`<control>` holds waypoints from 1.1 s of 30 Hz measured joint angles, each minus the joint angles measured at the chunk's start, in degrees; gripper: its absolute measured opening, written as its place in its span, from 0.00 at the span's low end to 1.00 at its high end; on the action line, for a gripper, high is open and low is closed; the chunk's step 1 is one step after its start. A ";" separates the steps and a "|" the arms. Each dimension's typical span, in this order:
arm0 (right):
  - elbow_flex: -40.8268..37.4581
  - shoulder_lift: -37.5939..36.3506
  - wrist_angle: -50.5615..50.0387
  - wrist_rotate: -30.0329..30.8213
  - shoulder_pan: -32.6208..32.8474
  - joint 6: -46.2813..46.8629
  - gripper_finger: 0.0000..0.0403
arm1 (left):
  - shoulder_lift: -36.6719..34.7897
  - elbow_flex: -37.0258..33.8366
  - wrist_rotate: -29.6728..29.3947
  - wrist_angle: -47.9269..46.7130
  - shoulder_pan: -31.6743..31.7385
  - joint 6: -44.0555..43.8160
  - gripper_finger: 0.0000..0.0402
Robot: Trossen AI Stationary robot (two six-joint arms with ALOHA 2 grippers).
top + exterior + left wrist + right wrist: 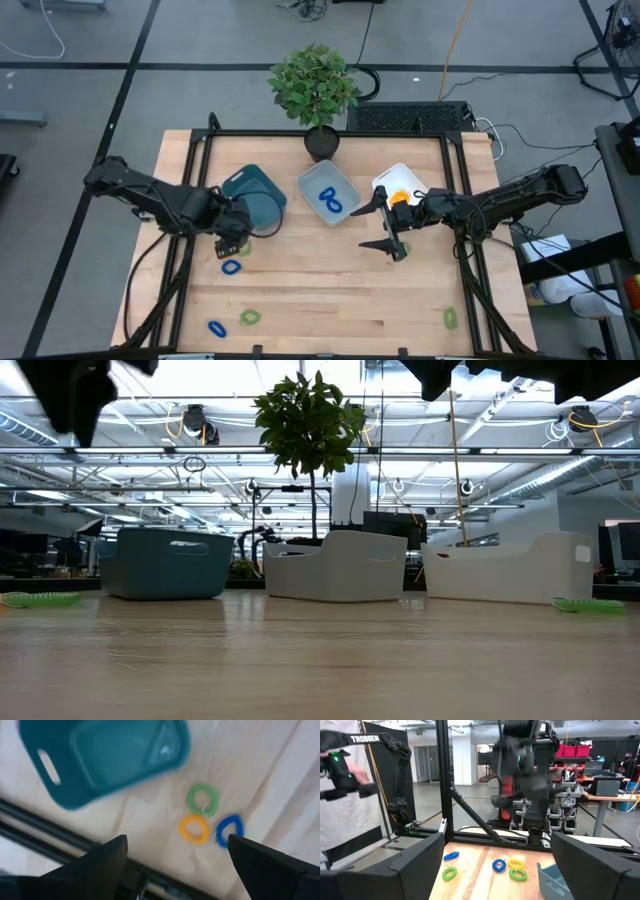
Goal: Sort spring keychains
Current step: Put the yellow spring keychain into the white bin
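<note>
Wooden table [330, 270], three bins [328, 192], both end effectors [232, 243] [385, 222] wide open, empty

A light wooden table [330, 290] carries three bins in a row, a teal bin [254, 196], a grey-blue bin [328, 193] and a white bin [400, 180], with a potted plant [316, 95] behind and blue, green and orange spring keychains [231, 267] scattered across its front

A potted plant [316, 90] stands at the table's [330, 290] far edge. A teal bin [255, 192], a grey-blue bin [328, 192] and a white bin [398, 180] sit in a row.
</note>
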 joint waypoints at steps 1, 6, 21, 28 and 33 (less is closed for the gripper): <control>0.00 0.00 0.00 0.00 0.00 0.00 0.87 | -0.08 -1.91 0.53 0.41 -0.14 -0.12 0.88; 0.02 0.00 -0.42 -0.13 0.00 0.00 0.87 | -1.73 -12.05 3.89 8.71 -1.76 0.13 0.88; 0.04 0.00 -2.42 -0.20 0.00 -0.69 0.87 | -2.44 -31.52 1.88 25.05 -5.41 -4.25 0.88; 0.04 0.00 -2.32 -0.22 0.00 -1.01 0.87 | -2.44 -37.49 1.01 30.91 -5.68 -6.64 0.88; 0.04 0.00 -2.38 -0.63 0.00 -1.59 0.87 | -2.70 -41.30 -0.06 37.08 -5.70 -10.07 0.88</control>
